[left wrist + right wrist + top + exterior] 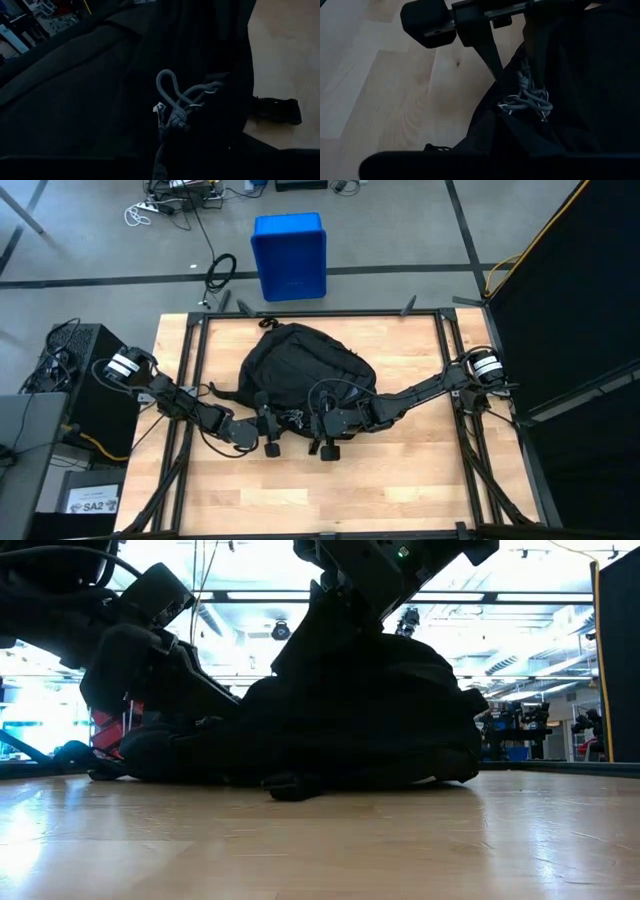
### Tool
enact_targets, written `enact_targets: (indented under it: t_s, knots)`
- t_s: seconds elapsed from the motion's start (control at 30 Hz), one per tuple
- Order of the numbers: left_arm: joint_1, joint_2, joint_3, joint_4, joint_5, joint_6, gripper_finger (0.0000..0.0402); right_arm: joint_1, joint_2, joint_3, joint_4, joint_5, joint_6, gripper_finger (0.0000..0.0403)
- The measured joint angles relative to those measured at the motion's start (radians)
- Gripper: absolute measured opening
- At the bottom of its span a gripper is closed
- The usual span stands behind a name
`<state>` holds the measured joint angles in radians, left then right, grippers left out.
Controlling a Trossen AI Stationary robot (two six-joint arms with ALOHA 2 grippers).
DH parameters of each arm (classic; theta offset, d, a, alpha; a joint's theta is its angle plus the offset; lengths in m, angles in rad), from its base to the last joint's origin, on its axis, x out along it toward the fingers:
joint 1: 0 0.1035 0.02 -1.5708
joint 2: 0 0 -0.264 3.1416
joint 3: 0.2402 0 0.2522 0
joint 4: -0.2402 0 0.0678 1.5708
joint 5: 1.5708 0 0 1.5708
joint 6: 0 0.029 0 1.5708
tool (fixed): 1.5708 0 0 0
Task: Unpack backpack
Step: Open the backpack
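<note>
Two arms reach low over the counter [400, 480] — left gripper [268, 432] part open at the backpack's near edge beside a grey cord [172, 100], right gripper [325, 435] pressed together alongside. Backpack lies mid-counter.

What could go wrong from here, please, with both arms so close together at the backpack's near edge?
The left pincer and right pincer sit close together at the backpack, so they could collide. The grey cord pulls are looped and tangled; a tug may snag rather than open anything. The soft backpack may simply drag across the table.
</note>
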<state>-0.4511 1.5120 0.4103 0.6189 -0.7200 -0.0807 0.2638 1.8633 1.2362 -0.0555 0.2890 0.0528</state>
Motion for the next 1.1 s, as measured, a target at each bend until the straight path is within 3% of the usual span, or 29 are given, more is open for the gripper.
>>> enact_targets:
  t_s: [0.77, 1.1]
  knots:
    - [0.0, 0.0, 0.0, 0.024, 0.0, 0.05, 0.0118, 0.0, 0.0, 0.0, -0.008, 0.0, 0.021, 0.0007]
    - [0.0, 0.0, 0.015, 0.023, 0.026, 0.162, 0.0008, -0.002, 0.0, 0.0, -0.008, 0.0, 0.021, 0.0001]
